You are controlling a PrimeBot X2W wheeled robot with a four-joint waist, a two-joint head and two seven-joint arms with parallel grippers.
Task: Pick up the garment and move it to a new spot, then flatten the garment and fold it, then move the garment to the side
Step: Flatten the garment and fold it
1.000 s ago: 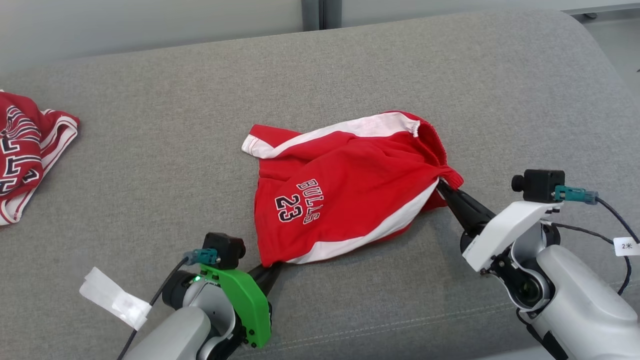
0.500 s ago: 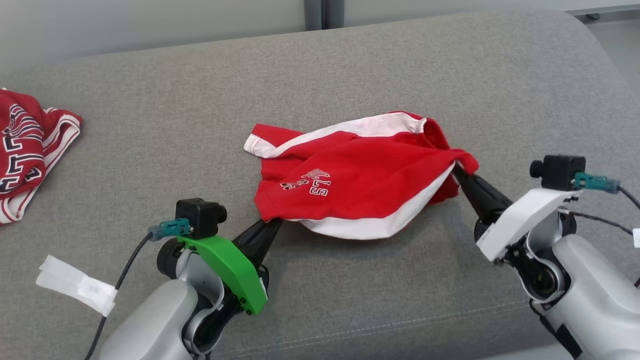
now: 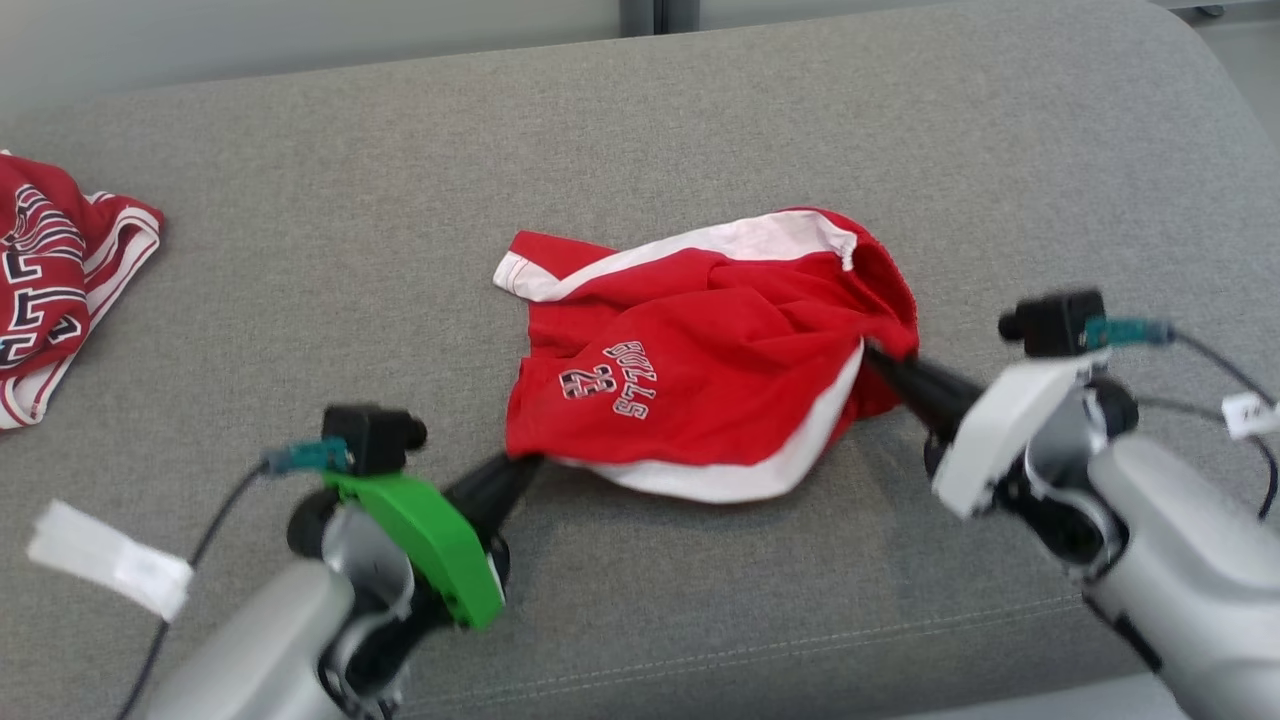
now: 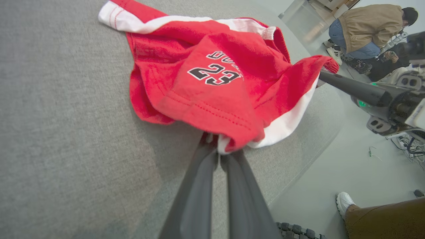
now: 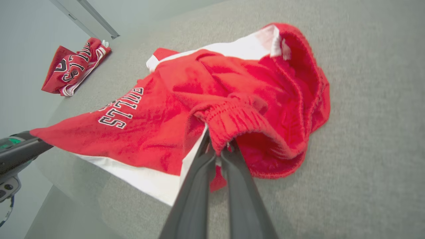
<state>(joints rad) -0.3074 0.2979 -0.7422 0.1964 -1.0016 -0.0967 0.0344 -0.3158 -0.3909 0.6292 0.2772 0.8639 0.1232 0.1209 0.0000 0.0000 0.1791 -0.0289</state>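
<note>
Left gripper at the near left, fingers pressed together on the near-left hem corner of the red shorts; in the left wrist view, a fold of red and white cloth pinched between the tips. Right gripper at the right, likewise closed, pinching the ribbed elastic waistband at the right edge of the shorts. Shorts at the middle of the grey upholstered seat, slung loosely between the two grips, near edge raised with a shadow beneath, far part crumpled and resting on the seat. White side stripes along the far and near edges; "BULLS 23" print facing up, left of centre. Second red garment with striped trim in a heap at the far left of the seat, well apart from the shorts. In the left wrist view, beyond the seat, a crouching person in a tan jacket and, nearer, a white shoe.
</note>
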